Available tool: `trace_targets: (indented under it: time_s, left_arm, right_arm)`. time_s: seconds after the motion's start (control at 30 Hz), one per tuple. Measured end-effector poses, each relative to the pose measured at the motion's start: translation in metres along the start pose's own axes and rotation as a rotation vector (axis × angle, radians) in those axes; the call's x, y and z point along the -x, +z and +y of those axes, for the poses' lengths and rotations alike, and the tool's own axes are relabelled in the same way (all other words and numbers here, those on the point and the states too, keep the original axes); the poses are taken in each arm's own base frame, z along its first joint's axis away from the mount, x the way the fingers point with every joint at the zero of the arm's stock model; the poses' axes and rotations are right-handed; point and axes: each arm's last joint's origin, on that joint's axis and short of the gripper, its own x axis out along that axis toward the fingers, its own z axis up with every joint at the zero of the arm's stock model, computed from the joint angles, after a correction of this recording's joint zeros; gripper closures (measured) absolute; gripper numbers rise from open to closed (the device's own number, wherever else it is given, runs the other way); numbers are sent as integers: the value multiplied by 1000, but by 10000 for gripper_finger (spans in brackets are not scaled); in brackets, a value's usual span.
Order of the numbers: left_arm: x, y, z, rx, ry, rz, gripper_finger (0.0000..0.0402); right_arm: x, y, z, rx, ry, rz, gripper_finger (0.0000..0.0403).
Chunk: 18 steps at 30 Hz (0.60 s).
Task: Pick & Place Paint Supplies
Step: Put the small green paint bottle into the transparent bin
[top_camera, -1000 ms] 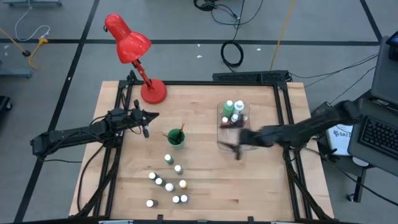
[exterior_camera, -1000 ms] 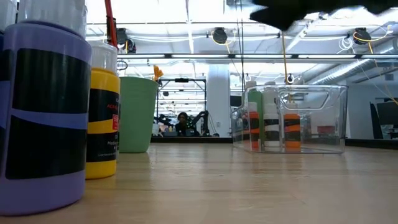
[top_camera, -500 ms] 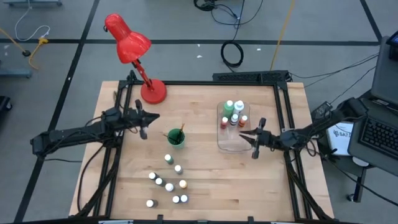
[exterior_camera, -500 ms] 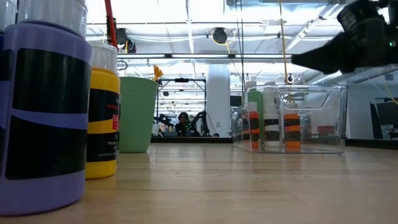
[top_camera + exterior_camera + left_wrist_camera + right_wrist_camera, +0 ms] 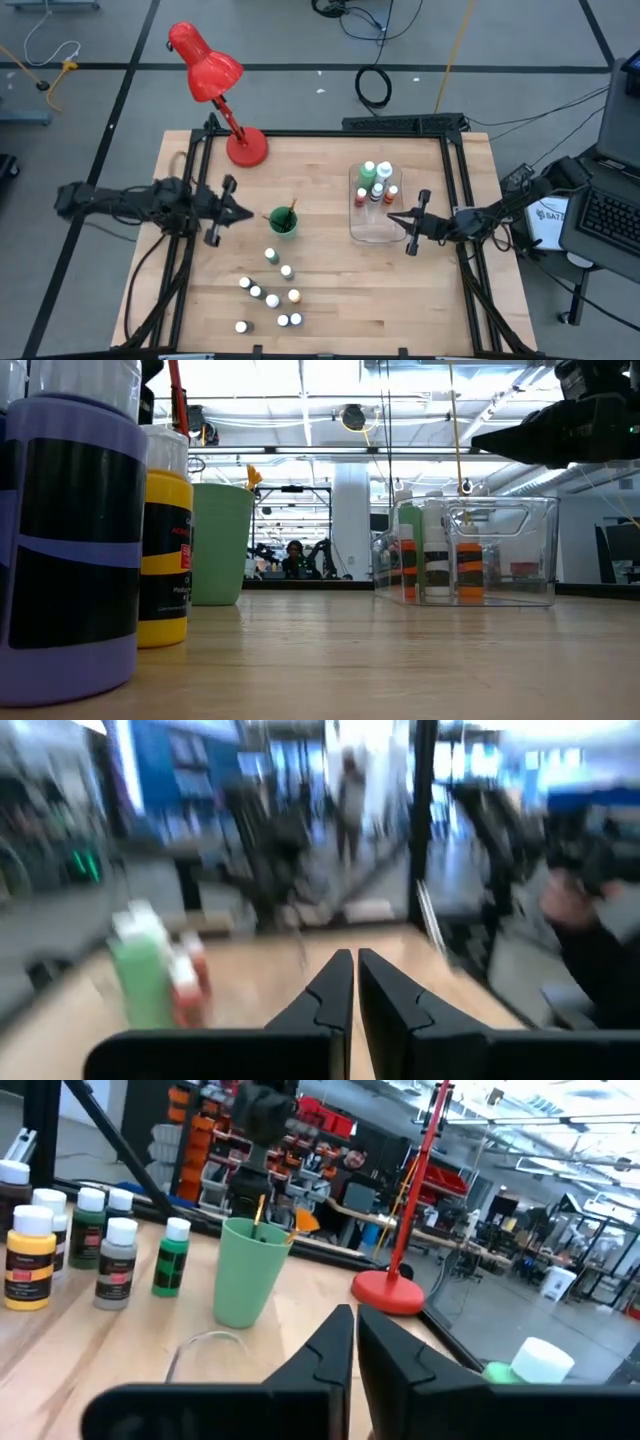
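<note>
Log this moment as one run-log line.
left hand: shut, empty, beside green round cup | right hand: shut, empty, at clear rectangular plastic tray | small white-capped paint bottles: on wooden table

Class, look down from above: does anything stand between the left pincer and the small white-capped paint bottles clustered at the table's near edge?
Nothing visible does. The shut left pincer hangs beside the green round cup, and bare wooden table lies between it and the small white-capped paint bottles. The cup stands off to the side.
</note>
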Motion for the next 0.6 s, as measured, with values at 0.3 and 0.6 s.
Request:
trace_targets:
  time_s: [0.3, 0.6]
  left_arm:
    - [-37, -38, -44, 141, 56, 321, 380]
    - [-41, -51, -71, 46, -2, 379, 380]
  right_arm:
    - [1, 6, -3, -58, -15, -50, 389]
    - [1, 8, -4, -83, -21, -64, 387]
